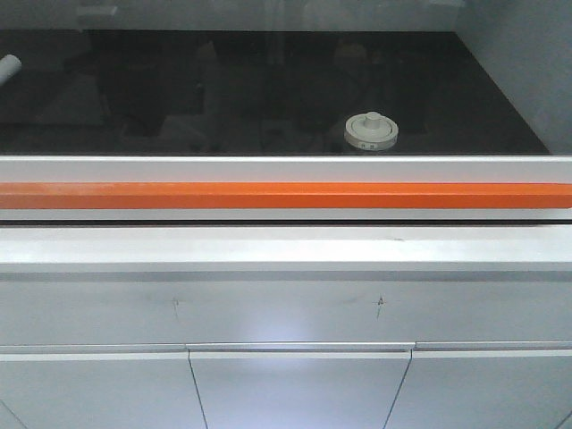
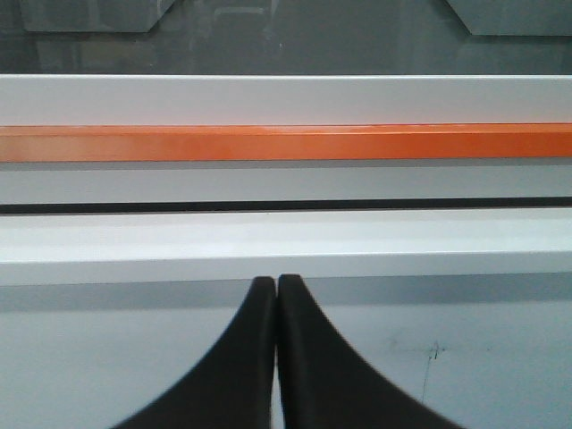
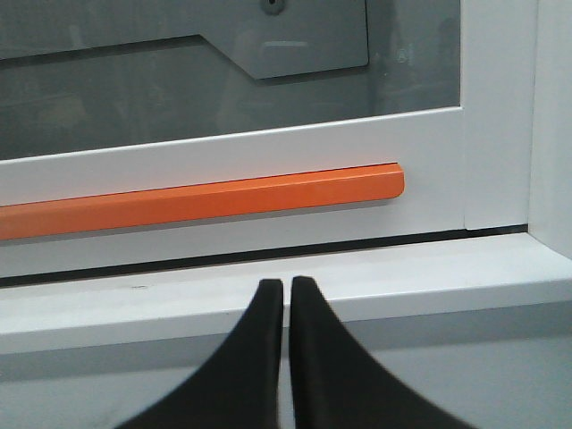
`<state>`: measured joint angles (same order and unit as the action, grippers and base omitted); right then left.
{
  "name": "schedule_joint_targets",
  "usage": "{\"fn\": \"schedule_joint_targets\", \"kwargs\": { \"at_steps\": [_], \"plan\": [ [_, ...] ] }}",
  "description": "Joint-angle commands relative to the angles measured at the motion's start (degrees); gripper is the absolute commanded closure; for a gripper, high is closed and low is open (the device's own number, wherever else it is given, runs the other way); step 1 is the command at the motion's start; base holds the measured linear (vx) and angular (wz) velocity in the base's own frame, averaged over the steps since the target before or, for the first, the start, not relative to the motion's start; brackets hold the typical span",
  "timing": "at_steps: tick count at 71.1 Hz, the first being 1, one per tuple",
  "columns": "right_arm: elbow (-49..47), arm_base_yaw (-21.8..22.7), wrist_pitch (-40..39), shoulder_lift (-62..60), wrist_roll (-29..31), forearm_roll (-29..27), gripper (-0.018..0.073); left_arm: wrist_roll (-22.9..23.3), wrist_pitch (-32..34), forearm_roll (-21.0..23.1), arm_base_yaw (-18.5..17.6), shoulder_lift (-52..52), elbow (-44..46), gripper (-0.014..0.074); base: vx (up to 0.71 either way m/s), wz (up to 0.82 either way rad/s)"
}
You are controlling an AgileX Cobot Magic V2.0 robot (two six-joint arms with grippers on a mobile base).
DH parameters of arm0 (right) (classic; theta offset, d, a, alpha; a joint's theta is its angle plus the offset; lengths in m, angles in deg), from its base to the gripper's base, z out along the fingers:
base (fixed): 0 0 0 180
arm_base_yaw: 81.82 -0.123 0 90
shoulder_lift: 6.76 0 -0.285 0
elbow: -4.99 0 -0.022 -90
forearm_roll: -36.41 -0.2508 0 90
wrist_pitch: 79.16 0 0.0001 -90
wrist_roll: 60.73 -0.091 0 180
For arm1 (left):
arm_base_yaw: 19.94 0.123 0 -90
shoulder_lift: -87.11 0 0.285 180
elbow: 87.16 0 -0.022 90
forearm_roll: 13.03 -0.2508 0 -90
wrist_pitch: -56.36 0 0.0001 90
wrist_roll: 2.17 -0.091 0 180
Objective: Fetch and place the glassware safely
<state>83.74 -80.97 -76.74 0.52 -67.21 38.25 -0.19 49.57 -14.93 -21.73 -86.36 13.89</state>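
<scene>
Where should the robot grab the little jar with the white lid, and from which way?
Probably hold the jar around its sides, just under the lid, coming level from the front. It stands upright, and the knob is small, so the lid might lift off. The glass sash blocks the way first.

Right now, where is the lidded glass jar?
In the front view, the glass jar sits right of centre on the dark worktop, beyond the orange bar.

label (image 1: pixel 365 141) on jar (image 1: pixel 371 126) too small to read
</scene>
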Motion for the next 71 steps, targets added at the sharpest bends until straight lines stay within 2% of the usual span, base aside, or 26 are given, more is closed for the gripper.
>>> {"fn": "schedule_joint_targets", "kwargs": {
  "at_steps": [1, 71],
  "plan": [
    [1.1, 0.1, -4.4, -0.8, -0.1, 0.5, 0.0560, 0.6, 4.2, 0.1, 0.3, -0.1, -1.5, 0.0603, 0.00, 0.00],
    [1.1, 0.1, -4.4, -0.8, -0.1, 0.5, 0.0560, 0.6, 4.2, 0.1, 0.3, -0.1, -1.5, 0.0603, 0.00, 0.00]
  ]
}}
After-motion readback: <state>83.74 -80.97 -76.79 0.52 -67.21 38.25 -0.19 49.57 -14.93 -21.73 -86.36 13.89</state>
